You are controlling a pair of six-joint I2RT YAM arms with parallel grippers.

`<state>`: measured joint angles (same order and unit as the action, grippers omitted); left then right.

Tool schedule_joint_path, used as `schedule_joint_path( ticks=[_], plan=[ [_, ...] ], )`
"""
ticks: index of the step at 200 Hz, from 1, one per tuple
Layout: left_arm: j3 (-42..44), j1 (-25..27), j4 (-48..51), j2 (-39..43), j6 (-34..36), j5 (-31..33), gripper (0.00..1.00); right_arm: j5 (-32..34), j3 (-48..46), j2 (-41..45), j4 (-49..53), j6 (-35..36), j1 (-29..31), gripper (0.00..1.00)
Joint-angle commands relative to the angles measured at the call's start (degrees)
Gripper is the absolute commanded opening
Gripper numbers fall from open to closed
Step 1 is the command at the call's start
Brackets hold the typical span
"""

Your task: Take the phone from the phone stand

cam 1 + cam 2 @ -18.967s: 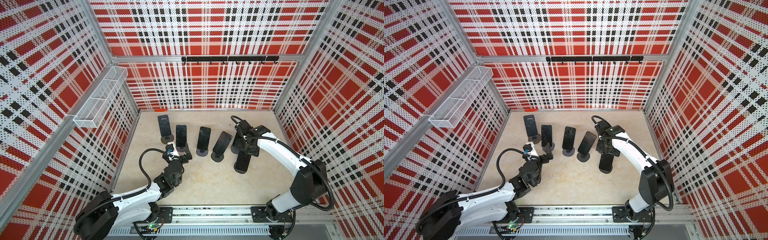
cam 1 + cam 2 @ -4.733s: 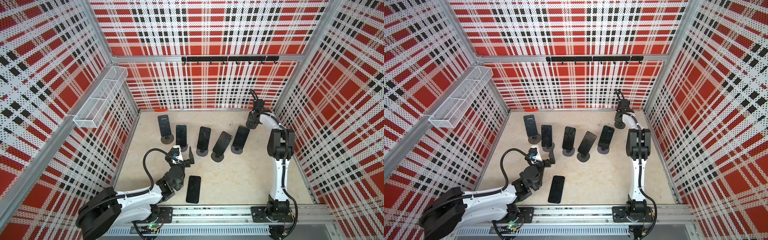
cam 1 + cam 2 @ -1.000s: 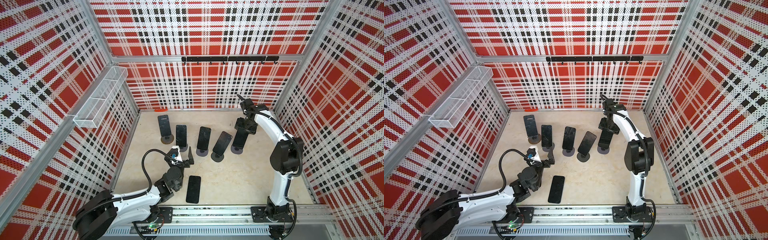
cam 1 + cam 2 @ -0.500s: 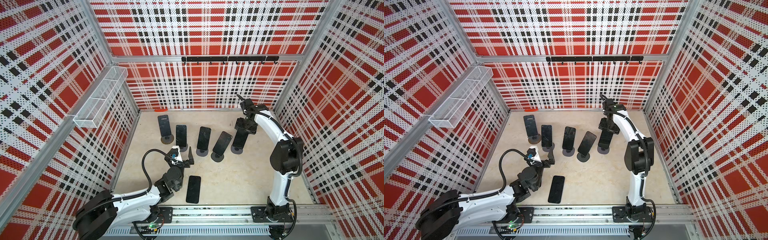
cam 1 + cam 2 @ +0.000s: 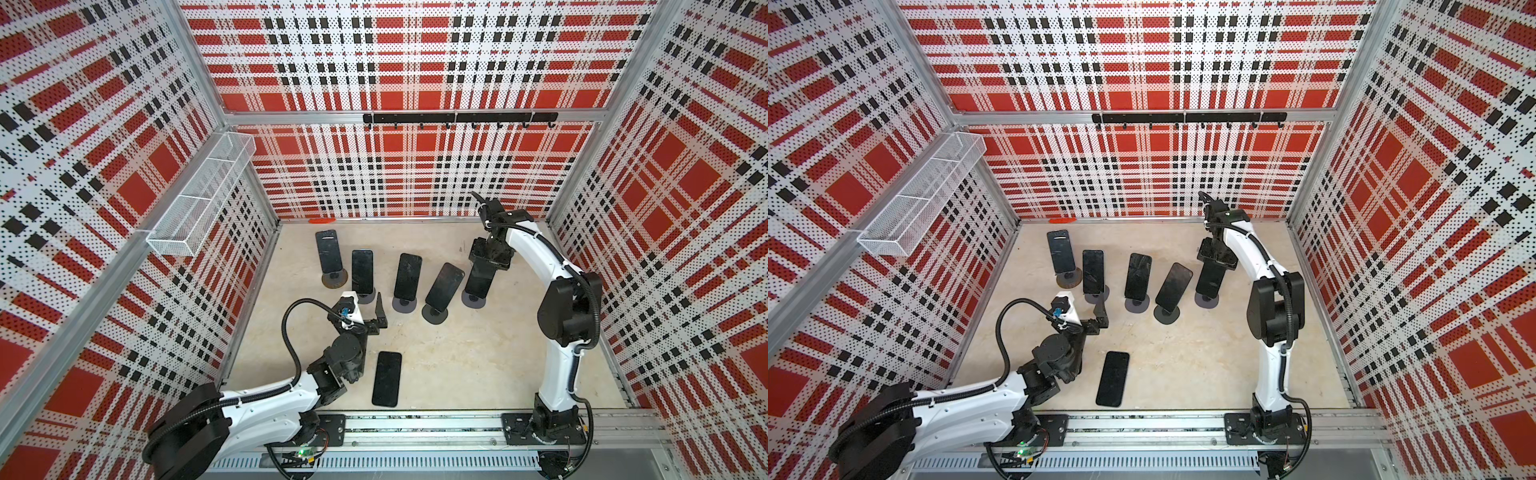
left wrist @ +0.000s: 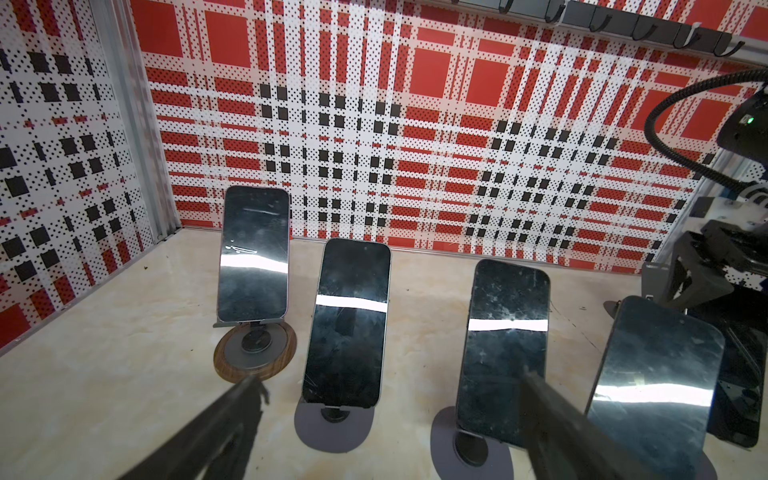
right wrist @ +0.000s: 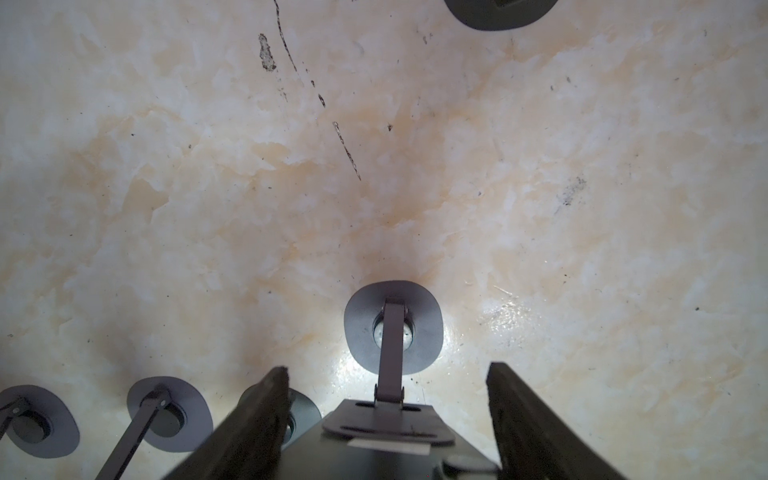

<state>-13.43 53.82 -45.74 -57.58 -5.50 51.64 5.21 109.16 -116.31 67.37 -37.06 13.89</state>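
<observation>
phone (image 5: 478, 283) leans on its phone stand (image 5: 473, 300) right of centre in both top views, at the right end of a row of five propped phones. right gripper (image 7: 388, 368) sits over its upper end, fingers (image 7: 266, 415) spread on either side with a strip of floor (image 5: 457, 365) showing beside one, nothing clamped. left gripper (image 6: 389, 377), lower centre, hangs wide open and empty. another phone (image 5: 386, 379) lies flat just beside that arm.
</observation>
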Motion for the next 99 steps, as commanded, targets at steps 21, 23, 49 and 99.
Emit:
schedule_joint_path(
  ticks=[21, 23, 49, 99],
  plan=[
    [0.16, 0.14, -0.23, 0.78, 0.45, 0.65, 0.98, 1.24, 0.84, -0.19, 0.65, 0.10, 0.79, 0.74],
    [0.16, 0.14, -0.23, 0.78, 0.50, 0.52, 0.98, 1.28, 0.80, -0.15, 0.65, 0.18, 0.83, 0.74],
    [0.11, 0.16, -0.30, 0.80, 0.58, 0.45, 0.98, 1.29, 1.08, 0.36, 1.18, 0.06, 0.86, 0.73],
    [0.11, 0.05, -0.30, 0.58, 0.28, 0.27, 0.98, 1.55, 1.79, 2.41, 1.37, -0.06, 1.27, 0.72]
  ],
)
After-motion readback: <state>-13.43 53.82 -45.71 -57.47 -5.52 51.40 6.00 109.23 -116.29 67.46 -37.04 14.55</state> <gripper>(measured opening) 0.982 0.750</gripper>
